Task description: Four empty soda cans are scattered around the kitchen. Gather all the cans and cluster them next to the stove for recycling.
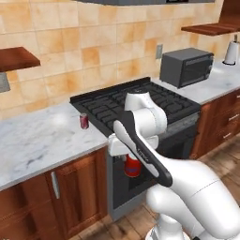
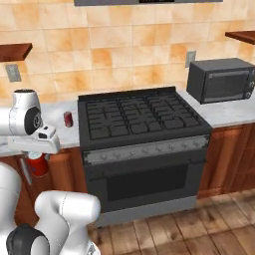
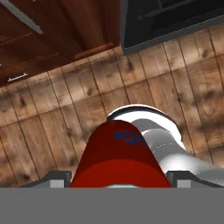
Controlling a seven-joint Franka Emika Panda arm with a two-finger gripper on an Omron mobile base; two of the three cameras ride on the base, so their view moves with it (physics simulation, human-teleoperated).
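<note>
The stove (image 1: 140,105) sits beyond the jaws, its black front below them. The marble counter (image 1: 37,136) edge lies beyond the jaws; lifting straight up clears it. The gripper (image 3: 118,181) is clamped on a red soda can (image 1: 132,166), hanging above counter height. Another red can (image 1: 84,121) stands on the counter beside the stove; a careless set-down could topple it.

glossy stone, warm wood, matt black metal

veined marble counter (image 1: 33,140) shines smooth; reddish wood cabinets (image 1: 77,187) look polished; stove (image 2: 139,144) grates matt black; held soda can (image 3: 120,157) glossy red metal.
</note>
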